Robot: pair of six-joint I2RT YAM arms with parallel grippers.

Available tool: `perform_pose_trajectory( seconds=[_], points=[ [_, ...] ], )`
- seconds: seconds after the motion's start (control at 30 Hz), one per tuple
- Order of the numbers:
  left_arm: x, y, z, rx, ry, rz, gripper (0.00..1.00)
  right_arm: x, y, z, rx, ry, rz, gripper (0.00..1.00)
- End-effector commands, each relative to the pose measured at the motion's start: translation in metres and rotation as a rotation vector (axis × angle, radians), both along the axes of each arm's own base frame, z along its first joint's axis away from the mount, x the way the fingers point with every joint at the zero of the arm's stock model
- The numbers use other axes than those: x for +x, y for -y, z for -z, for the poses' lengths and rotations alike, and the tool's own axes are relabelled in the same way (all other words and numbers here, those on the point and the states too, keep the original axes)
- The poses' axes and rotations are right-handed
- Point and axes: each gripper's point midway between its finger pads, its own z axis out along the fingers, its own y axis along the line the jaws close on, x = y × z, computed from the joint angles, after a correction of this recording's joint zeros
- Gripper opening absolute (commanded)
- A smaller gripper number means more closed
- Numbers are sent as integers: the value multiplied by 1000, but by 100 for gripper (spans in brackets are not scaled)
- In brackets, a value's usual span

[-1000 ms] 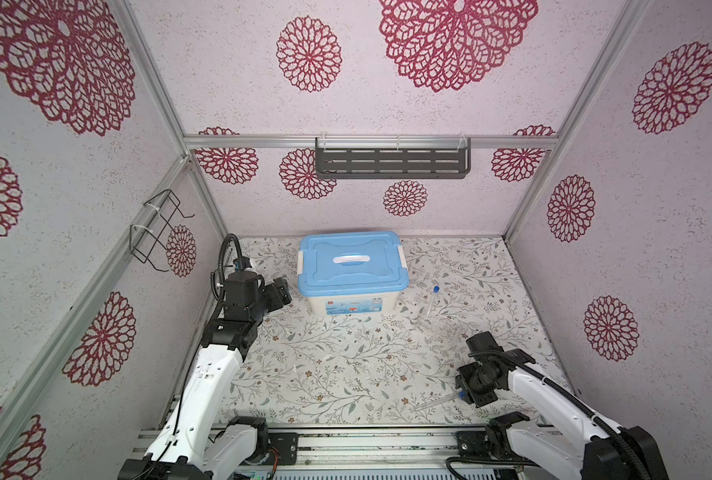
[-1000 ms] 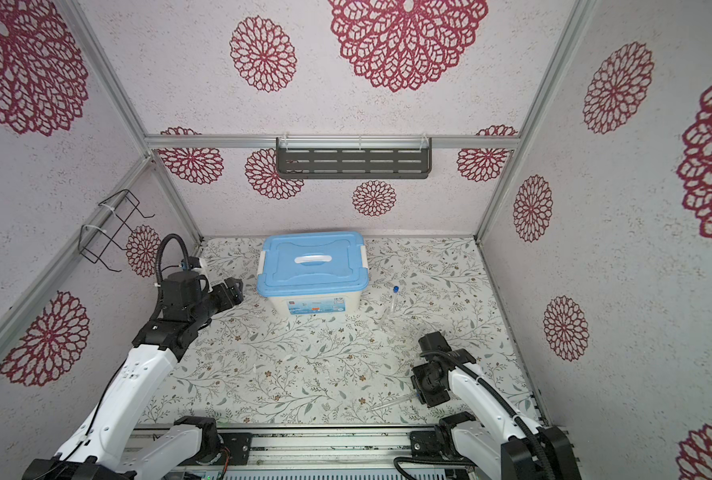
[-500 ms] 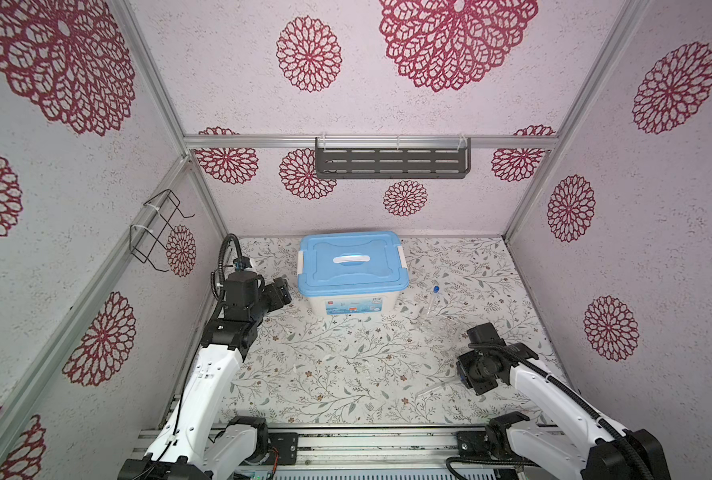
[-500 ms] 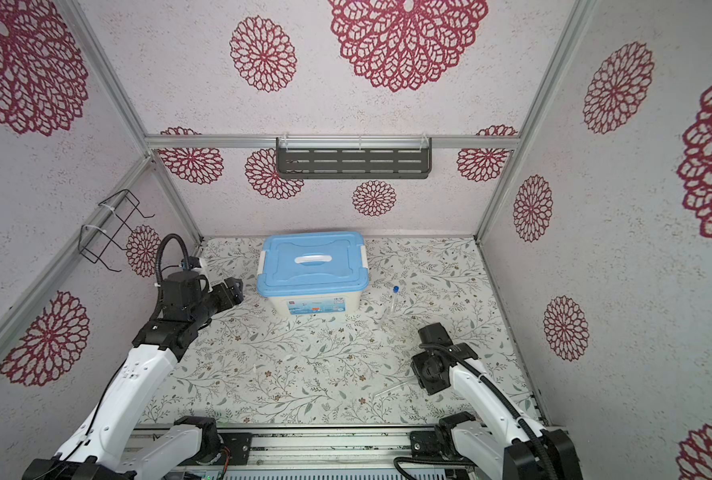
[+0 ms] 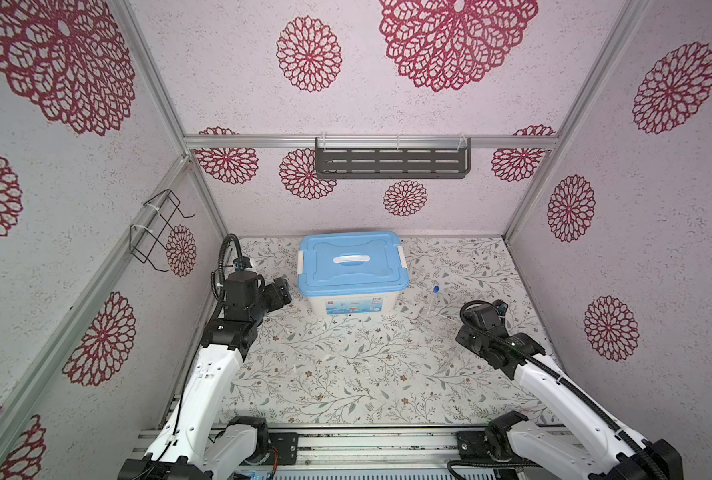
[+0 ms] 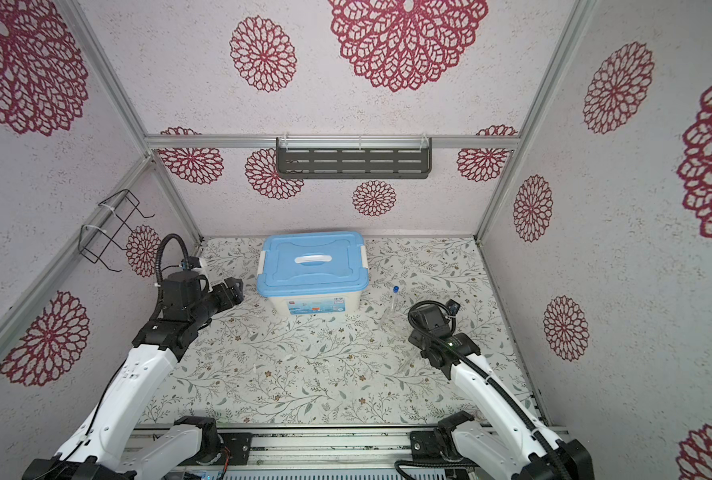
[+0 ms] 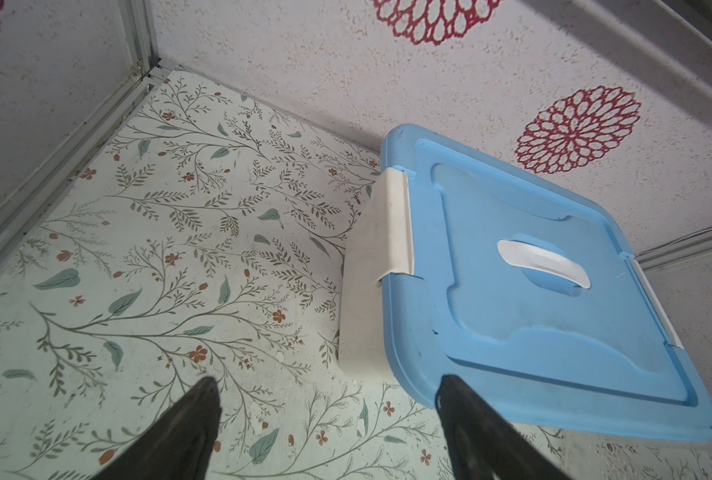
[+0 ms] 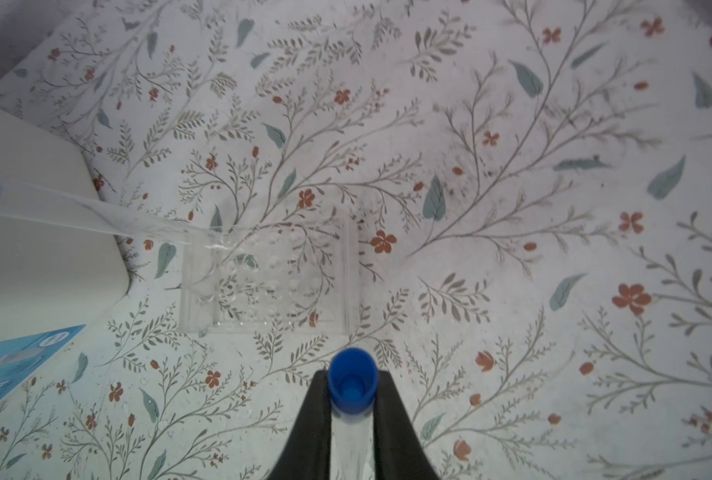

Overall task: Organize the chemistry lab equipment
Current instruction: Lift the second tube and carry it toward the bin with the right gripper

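My right gripper [image 8: 353, 380] is shut on a clear blue-capped tube [image 8: 353, 384], which runs lengthwise between its fingers with the cap at the tips. Just ahead of it the clear rack [image 8: 269, 274] lies on the floral mat. A second clear blue-capped tube [image 8: 88, 212] leans in the rack; in both top views it stands tilted, its cap [image 5: 436, 288] [image 6: 396, 288] uppermost, right of the bin. From above, the held tube shows faintly, sticking out front-left of the right gripper. My left gripper [image 7: 329, 386] hangs open and empty by the bin's left side [image 5: 281, 291].
A large white bin with a blue lid [image 5: 352, 266] stands at the back centre of the mat, latches down. A grey slotted shelf [image 5: 391, 163] hangs on the back wall and a black wire holder [image 5: 158, 228] on the left wall.
My right arm has moved away from the front edge toward the rack, carrying the tube, and its jaws have tightened. The left arm has not moved.
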Motion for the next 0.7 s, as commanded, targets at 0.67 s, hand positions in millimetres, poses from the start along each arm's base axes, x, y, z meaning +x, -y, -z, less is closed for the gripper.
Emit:
perform_pose_trajectory(
  seconds=[0.67],
  points=[
    [1, 4, 4, -16, 3, 10, 85, 81, -21, -121, -254, 630, -176, 17]
  ],
)
